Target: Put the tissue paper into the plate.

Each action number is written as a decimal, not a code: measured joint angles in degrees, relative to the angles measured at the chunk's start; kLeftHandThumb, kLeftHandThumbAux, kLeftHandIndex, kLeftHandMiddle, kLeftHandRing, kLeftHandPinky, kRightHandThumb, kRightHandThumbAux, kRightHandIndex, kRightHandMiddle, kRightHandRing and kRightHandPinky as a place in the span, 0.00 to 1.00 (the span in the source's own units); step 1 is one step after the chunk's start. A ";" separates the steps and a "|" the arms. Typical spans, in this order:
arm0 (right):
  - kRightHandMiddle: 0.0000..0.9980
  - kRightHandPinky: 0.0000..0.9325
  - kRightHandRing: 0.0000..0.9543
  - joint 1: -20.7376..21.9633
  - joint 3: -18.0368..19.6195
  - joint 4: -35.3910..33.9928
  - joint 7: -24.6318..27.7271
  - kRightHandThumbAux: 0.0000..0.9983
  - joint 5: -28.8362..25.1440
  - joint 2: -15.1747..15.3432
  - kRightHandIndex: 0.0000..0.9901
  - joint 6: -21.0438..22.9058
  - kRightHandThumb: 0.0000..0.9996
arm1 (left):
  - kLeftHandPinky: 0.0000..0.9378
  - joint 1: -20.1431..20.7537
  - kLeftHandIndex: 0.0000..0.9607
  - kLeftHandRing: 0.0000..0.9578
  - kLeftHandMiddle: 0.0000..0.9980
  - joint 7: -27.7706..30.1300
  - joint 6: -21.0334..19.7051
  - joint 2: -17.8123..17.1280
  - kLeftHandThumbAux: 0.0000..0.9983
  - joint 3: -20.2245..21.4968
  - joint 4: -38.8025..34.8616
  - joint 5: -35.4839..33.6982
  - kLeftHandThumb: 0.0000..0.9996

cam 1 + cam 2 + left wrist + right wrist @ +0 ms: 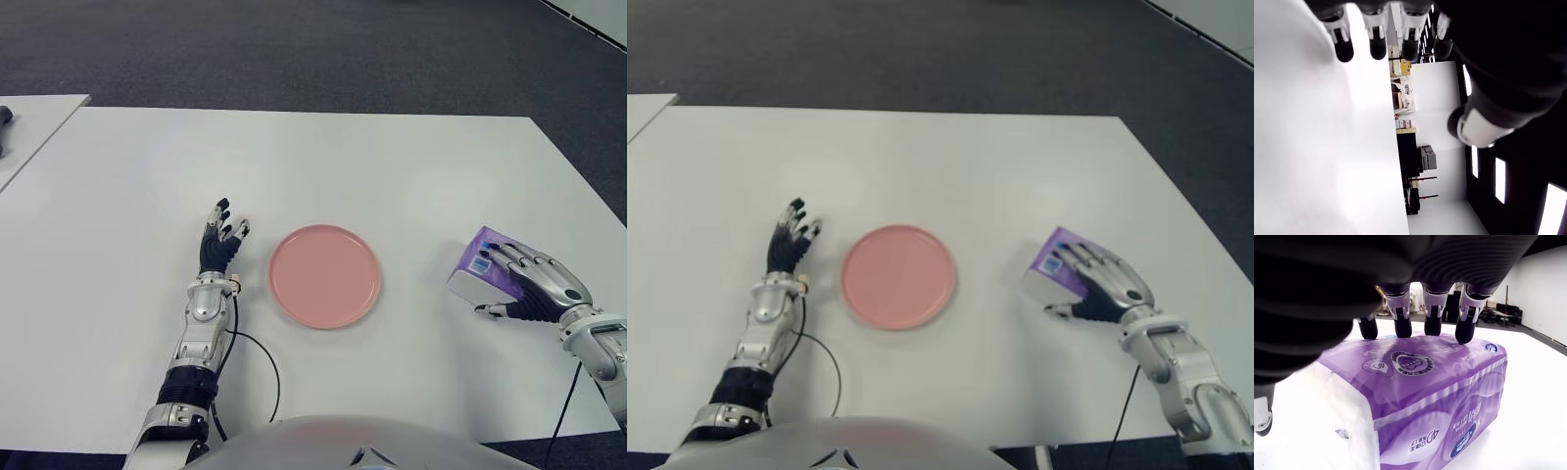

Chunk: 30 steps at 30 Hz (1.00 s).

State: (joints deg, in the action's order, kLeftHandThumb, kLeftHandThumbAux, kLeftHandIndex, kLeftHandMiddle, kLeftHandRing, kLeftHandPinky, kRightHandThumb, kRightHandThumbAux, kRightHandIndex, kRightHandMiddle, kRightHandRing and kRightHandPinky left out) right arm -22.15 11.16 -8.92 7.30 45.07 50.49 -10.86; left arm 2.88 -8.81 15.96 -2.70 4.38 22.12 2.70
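A purple tissue pack (471, 268) lies on the white table (392, 166) to the right of the empty pink plate (324, 275). My right hand (498, 280) reaches over the pack from the near right. Its four fingertips (1432, 325) lie on the pack's top face (1415, 364), while the thumb (487, 310) stays beside the near edge, apart from the wrapper. The pack sits flat on the table. My left hand (220, 240) shows just left of the plate, fingers spread and holding nothing.
A black cable (265, 362) loops on the table from my left wrist towards my body. A second white table (29, 122) stands at the far left with a dark object (5, 117) on it. Dark carpet (343, 49) lies beyond the far edge.
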 measured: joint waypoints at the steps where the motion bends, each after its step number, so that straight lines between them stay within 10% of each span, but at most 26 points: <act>1: 0.00 0.00 0.00 0.00 -0.01 0.00 0.00 0.45 0.00 0.00 0.00 0.00 0.05 | 0.00 0.00 0.00 0.00 0.00 0.00 0.00 0.00 0.68 0.00 0.00 0.00 0.00; 30: 0.00 0.00 0.00 0.09 -0.73 -0.18 0.00 0.45 0.01 0.00 0.00 0.60 0.05 | 0.00 0.03 0.00 0.00 0.00 0.00 0.21 0.00 0.68 0.21 0.46 -0.02 0.00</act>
State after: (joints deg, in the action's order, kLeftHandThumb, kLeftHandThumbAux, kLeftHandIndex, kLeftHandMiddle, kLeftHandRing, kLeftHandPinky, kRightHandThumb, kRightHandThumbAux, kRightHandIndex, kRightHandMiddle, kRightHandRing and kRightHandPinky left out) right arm -22.06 10.43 -9.10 7.30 45.08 50.49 -10.26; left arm 2.91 -8.81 16.17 -2.70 4.59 22.58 2.68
